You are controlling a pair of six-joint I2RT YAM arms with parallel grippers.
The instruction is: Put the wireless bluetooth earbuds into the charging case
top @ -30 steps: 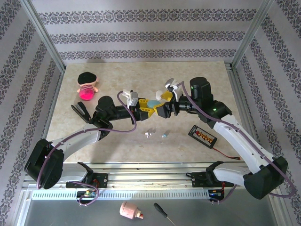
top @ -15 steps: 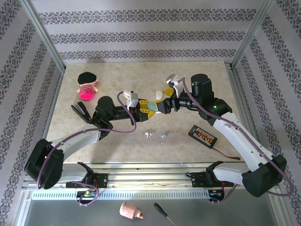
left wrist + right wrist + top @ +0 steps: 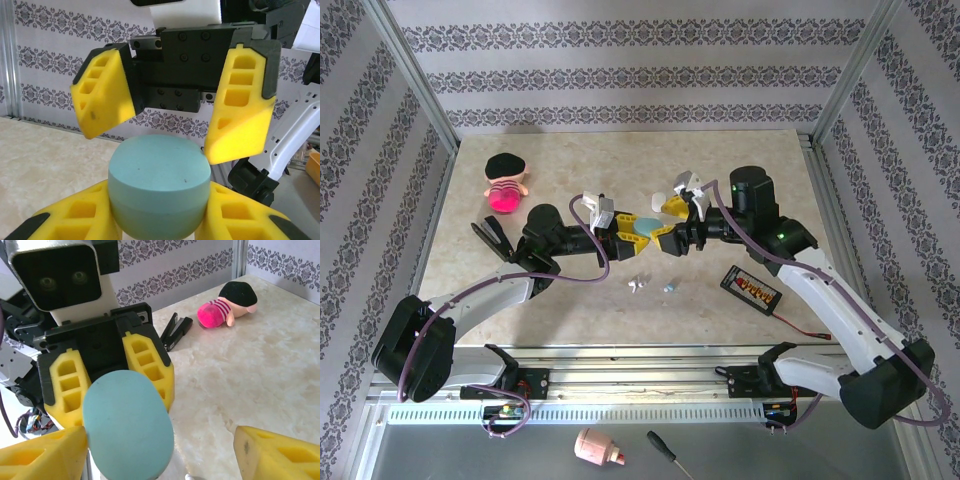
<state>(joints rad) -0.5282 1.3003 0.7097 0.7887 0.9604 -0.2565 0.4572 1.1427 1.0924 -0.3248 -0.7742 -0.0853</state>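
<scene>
left claw clenched on the teal case. right claw spread wide, facing it. earbuds lie on the worktop below.

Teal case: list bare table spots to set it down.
Free: the far strip from the plush doll to the right rail; the strip nearside of the earbuds. Crowded: mid-table, around the left tool, right tool and black gadget.

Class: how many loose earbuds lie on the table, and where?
2. A white earbud and a pale teal earbud lie side by side on the table, nearer its front edge than the teal case, which may hide more.
</scene>
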